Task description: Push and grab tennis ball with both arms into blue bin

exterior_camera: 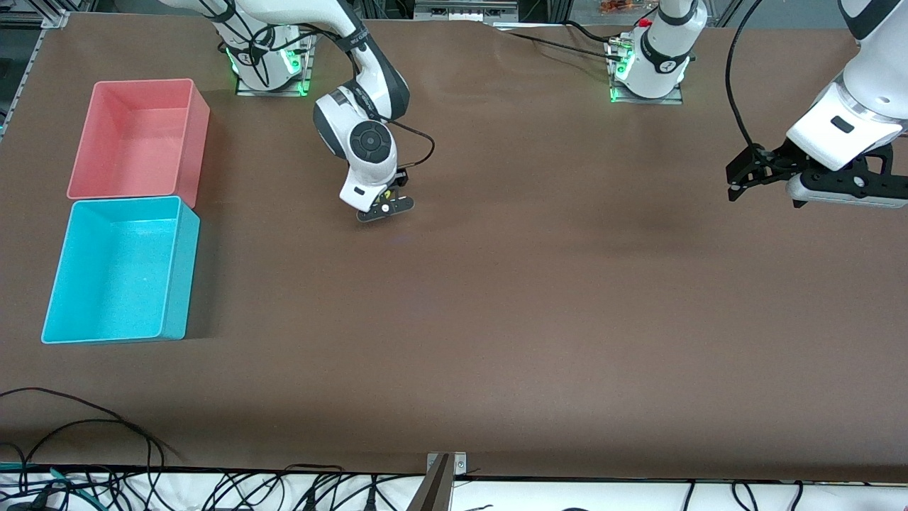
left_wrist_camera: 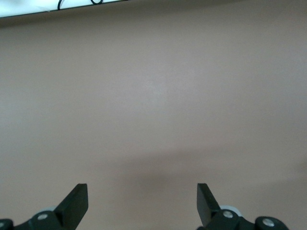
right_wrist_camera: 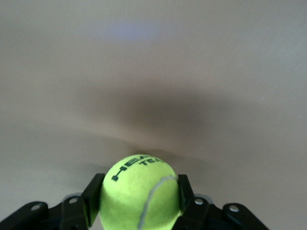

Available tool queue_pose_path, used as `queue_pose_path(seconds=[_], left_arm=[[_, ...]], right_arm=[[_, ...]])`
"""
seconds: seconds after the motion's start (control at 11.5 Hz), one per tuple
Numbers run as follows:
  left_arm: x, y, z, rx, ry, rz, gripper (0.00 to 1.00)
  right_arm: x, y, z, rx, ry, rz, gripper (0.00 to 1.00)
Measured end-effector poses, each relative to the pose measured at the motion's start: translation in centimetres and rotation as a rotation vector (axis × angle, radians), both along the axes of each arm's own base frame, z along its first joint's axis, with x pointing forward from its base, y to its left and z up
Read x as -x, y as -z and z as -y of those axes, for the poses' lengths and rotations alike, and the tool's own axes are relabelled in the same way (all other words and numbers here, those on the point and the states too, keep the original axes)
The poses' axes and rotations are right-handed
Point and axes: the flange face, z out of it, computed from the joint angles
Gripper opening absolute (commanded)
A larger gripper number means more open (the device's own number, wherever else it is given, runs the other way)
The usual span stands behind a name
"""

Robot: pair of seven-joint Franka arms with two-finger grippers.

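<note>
Brown matting covers the whole counter (exterior_camera: 539, 319), with loose black cables (exterior_camera: 85, 454) trailing along the edge nearest the front camera. At the right arm's end of the counter stand two bins side by side, walls nearly touching: the pink bin (exterior_camera: 139, 139) lies farther from the front camera and the blue bin (exterior_camera: 120, 270) nearer to it; both show bare floors. The right pincer (exterior_camera: 386, 206) is down low at the counter, between the right arm's base and the counter's middle, well apart from the bins. Its two black fingers (right_wrist_camera: 92, 197) are clenched on the tennis ball (right_wrist_camera: 139, 191), one pad pressed against each side of it, so the ball sits squarely between the fingertips and bulges out past them; dark lettering and a pale seam show on its fuzzy yellow-green skin in the right wrist view. From the front camera only a sliver of yellow shows between the pincer's parts, and whether the ball touches the counter or is just clear of it cannot be told. The left pincer (exterior_camera: 738, 181) hangs in the air over the left arm's end of the counter, waiting, its fingers (left_wrist_camera: 76, 203) spread wide apart with nothing between them but bare brown surface below.
</note>
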Motion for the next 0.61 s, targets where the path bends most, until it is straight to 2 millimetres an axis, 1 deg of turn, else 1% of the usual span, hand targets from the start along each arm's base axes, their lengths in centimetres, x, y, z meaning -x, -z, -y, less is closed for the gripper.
queue_pose_path(seconds=[0.09,0.17,0.26,0.35,0.43,0.52,0.61], left_arm=[[0.0,-0.4,0.2,0.0,0.003,0.001,1.0],[0.0,-0.9,0.3,-0.001,0.005,0.002,1.0],[-0.1,-1.3,0.4,-0.001,0.006,0.002,1.0],[-0.2,-1.3,0.5,0.0,0.008,0.001,1.0],[-0.5,-1.1,0.7,0.0,0.011,-0.003,1.0],[-0.7,-0.9,1.0,0.022,0.011,-0.008,1.0],[-0.9,-0.9,1.1,0.042,0.009,-0.009,1.0]], right_arm=[[-1.4,-1.7,-0.2,0.0,0.012,0.005,0.23],[-3.2,-4.1,-0.3,0.005,0.027,0.004,0.23],[-5.0,-6.9,-0.2,0.011,0.037,0.01,0.23],[-7.0,-9.8,0.3,0.019,0.032,0.028,0.23],[-9.3,-12.4,1.8,0.026,0.01,0.053,0.23],[-11.8,-14.4,4.2,0.028,-0.011,0.074,0.23],[-14.2,-16.0,7.5,0.029,-0.037,0.091,0.23]])
